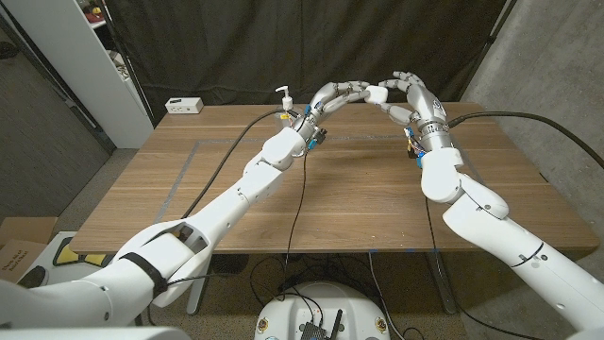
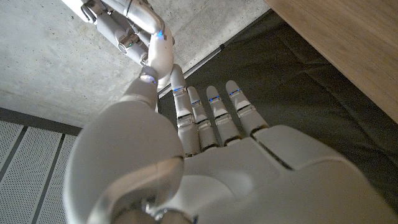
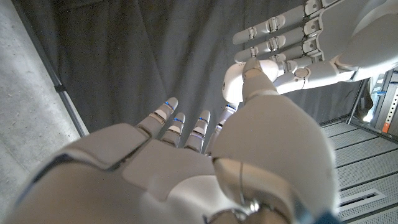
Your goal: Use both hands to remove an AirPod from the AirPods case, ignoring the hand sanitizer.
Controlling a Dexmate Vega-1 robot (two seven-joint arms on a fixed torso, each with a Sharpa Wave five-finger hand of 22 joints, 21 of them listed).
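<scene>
Both hands up over the table's far edge: left hand (image 1: 342,95) and right hand (image 1: 408,91) together grip the small white rounded AirPods case (image 1: 377,94).

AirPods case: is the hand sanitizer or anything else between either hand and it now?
Nothing visible is. The AirPods case is raised above the table, with the left hand and right hand meeting on it. The hand sanitizer stands off beside the left hand.

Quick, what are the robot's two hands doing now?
Left hand: holds the AirPods case.
Right hand: holds the case too.
</scene>
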